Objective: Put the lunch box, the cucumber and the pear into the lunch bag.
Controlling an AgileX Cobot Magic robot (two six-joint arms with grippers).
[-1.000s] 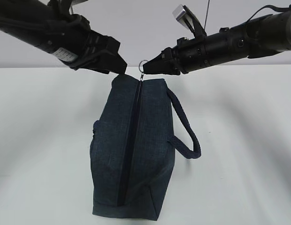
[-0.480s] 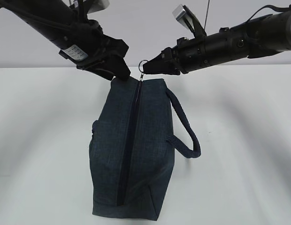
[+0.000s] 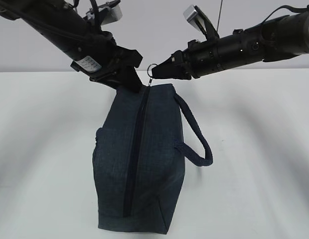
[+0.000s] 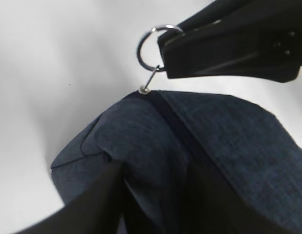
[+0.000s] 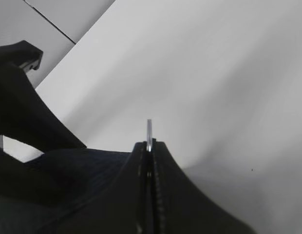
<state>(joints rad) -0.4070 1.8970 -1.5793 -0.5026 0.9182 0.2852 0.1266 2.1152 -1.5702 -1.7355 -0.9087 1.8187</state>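
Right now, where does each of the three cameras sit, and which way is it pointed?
Exterior view: in front of the table, slanting down at the lunch bag; both arms show, the left gripper on the bag's far end, the right gripper shut on the ring pull.
Left wrist view: on the left arm, looking along its dark fingers at the bag.
Right wrist view: on the right arm, looking past its closed tips across the white table.
Shared: the ring pull appears in all three.
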